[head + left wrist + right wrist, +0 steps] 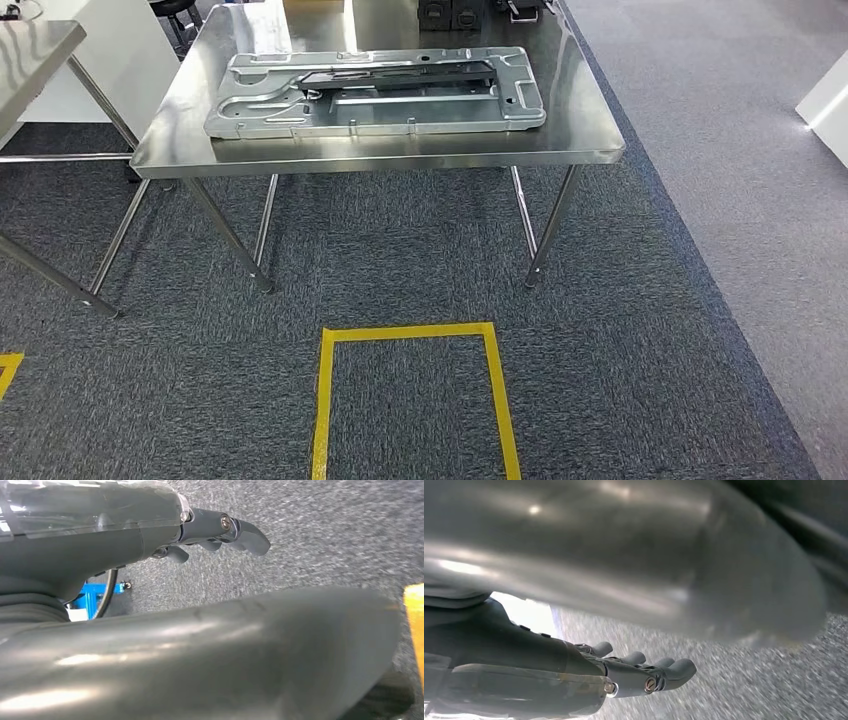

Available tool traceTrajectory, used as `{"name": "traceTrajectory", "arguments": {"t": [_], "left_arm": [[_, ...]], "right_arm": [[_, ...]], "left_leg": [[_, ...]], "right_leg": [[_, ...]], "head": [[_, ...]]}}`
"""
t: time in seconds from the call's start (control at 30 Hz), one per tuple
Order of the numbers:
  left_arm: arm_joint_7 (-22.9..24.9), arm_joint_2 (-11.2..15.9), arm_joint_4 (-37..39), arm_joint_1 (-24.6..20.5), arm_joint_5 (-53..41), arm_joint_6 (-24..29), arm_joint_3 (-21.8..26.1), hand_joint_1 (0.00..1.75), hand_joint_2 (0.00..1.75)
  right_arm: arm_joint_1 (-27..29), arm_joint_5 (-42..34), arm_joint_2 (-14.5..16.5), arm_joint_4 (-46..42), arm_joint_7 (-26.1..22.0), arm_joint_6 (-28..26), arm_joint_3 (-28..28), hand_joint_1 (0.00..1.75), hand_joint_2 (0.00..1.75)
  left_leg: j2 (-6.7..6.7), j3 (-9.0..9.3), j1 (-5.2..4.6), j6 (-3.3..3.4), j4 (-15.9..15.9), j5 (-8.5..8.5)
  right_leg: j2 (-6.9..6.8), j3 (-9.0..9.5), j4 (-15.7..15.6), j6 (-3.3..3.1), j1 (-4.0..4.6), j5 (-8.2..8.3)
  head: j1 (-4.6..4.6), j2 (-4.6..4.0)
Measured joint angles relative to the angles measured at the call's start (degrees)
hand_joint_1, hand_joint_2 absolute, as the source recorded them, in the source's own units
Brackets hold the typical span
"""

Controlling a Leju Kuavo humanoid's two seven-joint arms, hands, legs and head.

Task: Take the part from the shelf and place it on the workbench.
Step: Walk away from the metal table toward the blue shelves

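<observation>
Part — a large, flat stamped sheet-metal panel, silver-grey with a dark insert along its middle (375, 92) — lies flat on the stainless-steel workbench (380, 152), well ahead of both hands and held by neither.

Nearest, the left hand (220, 532) hangs over grey speckled carpet (325, 535), its dark fingers (250, 535) stretched out side by side with only slim gaps between them, and nothing in them. Beyond its thumb side a blue frame with a thin dark hoop (95, 597) stands on the floor, and a strip of yellow (414, 625) shows at the far edge of that view. The right hand (644, 672) hangs likewise above the same carpet, its fingers (679, 670) extended in a row, slightly apart, holding nothing; a bright pale patch (526, 615) lies behind it.

Ahead of the hands, a rectangle of yellow tape (410, 395) is marked on the carpet, with bare carpet between it and the bench legs. A second scrap of yellow tape (8, 370) sits off toward the left hand's side.

Farther on, the bench's near edge runs straight across; the part sits a little back from it — its long side roughly parallel to that edge, with bare steel around it. Another steel table (30, 50) stands beyond the left hand's side, separated from the bench by a gap. On the right hand's side a lighter grey floor strip (740, 150) runs alongside, with a white object (828, 110) at its edge. Dark items (460, 12) rest at the bench's far end.
</observation>
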Motion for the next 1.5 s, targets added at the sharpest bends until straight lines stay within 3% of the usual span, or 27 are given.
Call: {"name": "traceTrajectory", "arguments": {"t": [0.03, 0.1, 0.17, 0.23, 0.27, 0.3, 0.37, 0.4, 0.43, 0.47, 0.5, 0.57, 0.63, 0.7, 0.8, 0.83, 0.9, 0.97, 1.0, 1.03, 1.13, 1.2, 1.3, 1.33, 1.37, 1.47, 1.5], "left_arm": [[-0.1, 0.2, 0.0, 0.0, 0.0, 0.0, 0.0, 0.0, 0.0], [-0.4, 0.5, 0.0, -0.1, -0.1, 0.1, -0.2, 0.0, 0.0], [-1.1, 0.6, 0.0, -0.2, -0.2, 0.4, -0.3, 0.0, 0.0], [-2.6, 0.8, 0.0, -0.2, 0.0, 1.0, -0.3, 0.0, 0.0], [-3.6, 0.8, 0.0, -0.2, 0.0, 1.2, -0.3, 0.0, 0.0], [-4.5, 0.8, 0.0, -0.3, -0.1, 1.3, -0.3, 0.0, 0.0], [-6.3, 0.8, 0.0, -0.7, -0.8, 1.0, -0.3, 0.0, 0.0], [-6.8, 0.8, 0.0, -1.0, -1.2, 0.5, -0.4, 0.0, 0.44], [-7.0, 0.8, 0.0, -1.2, -1.5, -0.1, -0.5, 0.0, 0.87], [-6.8, 0.7, 0.0, -1.3, -1.8, -0.8, -0.6, 0.0, 1.31], [-6.2, 0.5, 0.0, -1.4, -2.2, -1.5, -0.8, 0.0, 1.75], [-3.4, -0.1, 0.0, -1.4, -3.4, -2.3, -1.2, 0.0, 1.75], [0.0, -0.9, 0.0, -1.3, -4.6, -3.1, -1.8, 0.0, 1.75], [2.7, -1.6, 0.0, -1.0, -5.2, -4.0, -2.2, 0.0, 1.75], [3.4, -2.2, 0.0, -0.4, -4.3, -4.4, -3.0, 0.0, 1.75], [3.1, -2.3, 0.0, -0.2, -3.4, -4.4, -3.5, 0.0, 1.75], [2.6, -2.4, 0.0, 0.6, -1.1, -4.4, -4.9, 0.0, 1.75], [2.3, -2.4, 0.0, 1.5, 1.4, -4.5, -6.2, 0.0, 0.87], [2.1, -2.4, 0.0, 2.0, 2.7, -4.6, -6.9, 0.0, 0.44], [2.0, -2.4, 0.0, 2.5, 3.9, -4.7, -7.5, 0.0, 0.0], [1.5, -2.3, 0.0, 4.0, 7.5, -5.0, -9.7, 0.0, 0.0], [1.2, -2.2, 0.0, 4.8, 9.9, -5.3, -11.2, 0.0, 0.0], [0.7, -2.1, 0.0, 5.7, 13.8, -5.6, -13.5, 0.0, 0.0], [0.6, -2.1, 0.0, 5.9, 15.1, -5.7, -14.4, 0.0, 0.0], [0.4, -2.0, -0.1, 6.0, 16.3, -5.8, -15.2, 0.0, 0.0], [-0.1, -1.6, -1.0, 6.1, 20.2, -6.2, -17.6, 0.0, 0.0], [-0.3, -1.5, -1.5, 6.1, 21.4, -6.3, -18.3, 0.0, 0.0]], "right_arm": [[0.0, 0.3, -0.2, 0.0, -0.2, 0.2, 0.5, 0.0, 0.0], [-0.1, 0.4, -0.4, 0.0, -0.5, 0.1, 1.1, 0.0, 0.0], [-0.2, 0.4, -0.5, 0.0, -1.3, -1.7, 1.8, 0.0, 0.87], [-0.4, -1.3, -1.0, 0.0, -3.2, -6.2, 2.2, 0.0, 1.75], [-0.6, -3.3, -1.6, 0.0, -4.5, -8.8, 1.8, 0.0, 1.75], [-0.8, -5.6, -2.3, -0.1, -5.7, -10.9, 1.1, 0.0, 1.31], [-1.3, -10.8, -4.0, -0.1, -7.2, -13.3, -1.3, 0.0, 0.44], [-1.4, -12.8, -4.7, -0.2, -7.5, -13.5, -2.6, 0.0, 0.0], [-1.5, -14.2, -5.3, -0.2, -7.7, -13.1, -4.0, 0.0, 0.0], [-1.5, -14.9, -5.8, -0.2, -7.8, -12.0, -5.1, 0.0, 0.0], [-1.4, -15.1, -6.0, -0.2, -7.8, -10.3, -6.0, 0.0, 0.0], [-1.2, -14.8, -5.8, -0.2, -8.0, -5.7, -6.8, 0.0, 0.87], [-1.1, -14.6, -4.7, -0.1, -9.0, -2.5, -7.2, 0.0, 1.75], [-1.1, -15.0, -3.1, 0.0, -11.0, -2.0, -7.7, 0.0, 1.75], [-1.2, -15.7, -1.5, 0.2, -12.6, -2.1, -7.8, 0.0, 1.75], [-1.1, -16.3, -1.4, 0.2, -12.6, -2.0, -7.5, 0.0, 1.75], [-1.0, -18.3, -1.3, 0.0, -12.4, -1.9, -6.5, 0.0, 1.75], [-0.9, -20.6, -1.3, -0.5, -12.3, -1.9, -5.4, 0.0, 1.75], [-0.9, -21.8, -1.4, -0.8, -12.3, -1.9, -4.8, 0.0, 1.75], [-0.9, -22.9, -1.4, -1.2, -12.3, -1.8, -4.1, 0.0, 1.31], [-0.9, -26.3, -1.4, -2.6, -12.4, -1.8, -1.6, 0.0, 0.0], [-0.9, -28.6, -1.6, -3.5, -12.5, -1.7, 0.2, 0.0, 0.0], [-0.6, -32.3, -2.1, -4.6, -12.7, -1.7, 3.1, 0.0, 0.0], [-0.4, -33.6, -2.3, -4.9, -12.8, -1.7, 4.1, 0.0, 0.0], [0.0, -34.8, -2.6, -5.1, -12.8, -1.7, 5.0, 0.0, 0.0], [1.7, -38.5, -3.1, -5.2, -12.8, -1.6, 7.9, 0.0, 0.0], [2.4, -39.7, -3.2, -5.2, -12.8, -1.5, 8.8, 0.0, 0.0]], "left_leg": [[-0.01, 1.8, 0.0, 0.07, -1.4, 1.55], [-0.07, 7.82, -0.04, 0.42, -9.3, 3.75], [-0.2, 12.43, -0.28, 1.13, -16.6, 3.29], [-0.25, 12.96, -0.57, 2.0, -18.5, 3.03], [-0.17, 12.47, -0.49, 2.5, -18.5, 3.6], [-0.06, 11.88, -0.41, 3.04, -18.7, 4.25], [0.09, 10.32, -0.29, 4.03, -19.1, 5.75], [0.09, 9.42, -0.45, 4.32, -19.1, 6.38], [0.06, 8.61, -0.61, 4.49, -19.1, 6.96], [0.05, 7.82, -0.77, 4.55, -19.0, 7.55], [0.09, 7.04, -0.92, 4.53, -18.9, 8.1], [0.15, 5.57, -1.13, 4.42, -18.5, 9.09], [0.18, 4.62, -1.33, 4.23, -18.1, 9.82], [0.24, 4.07, -1.55, 3.82, -17.7, 10.5], [0.24, 3.26, -1.75, 2.86, -16.4, 10.8], [0.11, 2.57, -1.71, 2.54, -14.8, 9.64], [-0.18, -0.01, -1.29, 1.94, -8.1, 4.97], [-0.23, -2.32, -0.76, 1.49, -1.0, 1.02], [-0.23, -2.34, -0.57, 1.3, 0.3, 0.7], [-0.23, -1.23, -0.4, 1.15, -0.7, 1.46], [-0.29, 6.16, -0.05, 1.1, -12.0, 5.35], [-0.46, 8.17, -0.1, 1.69, -15.7, 5.78], [-0.51, 7.76, -0.05, 2.95, -16.1, 5.73], [-0.44, 7.59, 0.03, 3.36, -16.3, 5.98], [-0.35, 7.39, 0.09, 3.75, -16.4, 6.27], [-0.22, 6.4, -0.19, 4.32, -16.4, 6.92], [-0.21, 6.15, -0.32, 4.35, -16.4, 7.09]], "right_leg": [[0.02, -0.75, 0.2, 0.1, 0.04, 0.49], [0.07, -2.07, 0.7, 0.5, 0.12, 1.33], [0.07, -2.75, 1.0, 1.12, 0.24, 2.2], [0.02, -2.9, 0.8, 1.86, 0.23, 3.28], [0.19, -3.14, 0.8, 2.23, 0.17, 3.65], [0.42, -3.61, 1.2, 2.58, 0.17, 3.09], [0.79, -5.35, 5.3, 3.08, 0.21, -1.38], [0.79, -6.32, 8.7, 3.21, 0.25, -4.47], [0.77, -7.2, 12.5, 3.27, 0.23, -6.79], [0.77, -7.68, 15.7, 3.25, 0.24, -7.55], [0.77, -7.5, 17.6, 3.13, 0.29, -6.91], [0.77, -4.22, 15.5, 2.53, 0.52, -3.54], [0.74, 2.5, 6.7, 1.53, 0.95, -2.76], [0.65, 7.24, -0.5, 0.83, 1.26, -4.48], [0.41, 7.7, -2.5, 0.01, 1.0, -4.57], [0.25, 7.54, -2.6, -0.36, 0.83, -4.2], [-0.02, 6.83, -2.5, -0.84, 0.73, -3.5], [-0.07, 5.76, -2.2, -0.86, 0.8, -2.94], [-0.06, 5.24, -1.9, -0.77, 0.79, -2.74], [-0.06, 4.75, -1.5, -0.65, 0.73, -2.62], [0.0, 3.49, -0.1, 0.0, 0.53, -2.65], [0.05, 2.96, 0.6, 0.72, 0.64, -2.68], [0.12, 2.57, 1.1, 1.81, 0.72, -2.8], [0.18, 2.13, 2.1, 2.12, 0.68, -3.62], [0.25, 1.17, 4.3, 2.39, 0.62, -5.23], [0.37, -3.76, 15.5, 2.79, 0.41, -11.36], [0.37, -4.51, 17.5, 2.78, 0.39, -11.86]], "head": [[0.0, 0.0], [0.0, 0.0], [0.01, 0.0], [0.02, 0.0], [0.01, 0.0], [0.01, 0.0], [0.02, 0.0], [0.02, 0.0], [0.02, 0.0], [0.02, 0.0], [0.02, 0.0], [0.02, 0.0], [0.02, 0.0], [0.02, 0.0], [0.02, 0.0], [0.01, 0.0], [0.02, 0.0], [0.02, 0.0], [0.02, 0.0], [0.02, 0.0], [0.02, 0.0], [0.01, 0.0], [0.02, 0.0], [0.02, 0.0], [0.02, 0.0], [0.02, 0.0], [0.02, 0.0]]}}
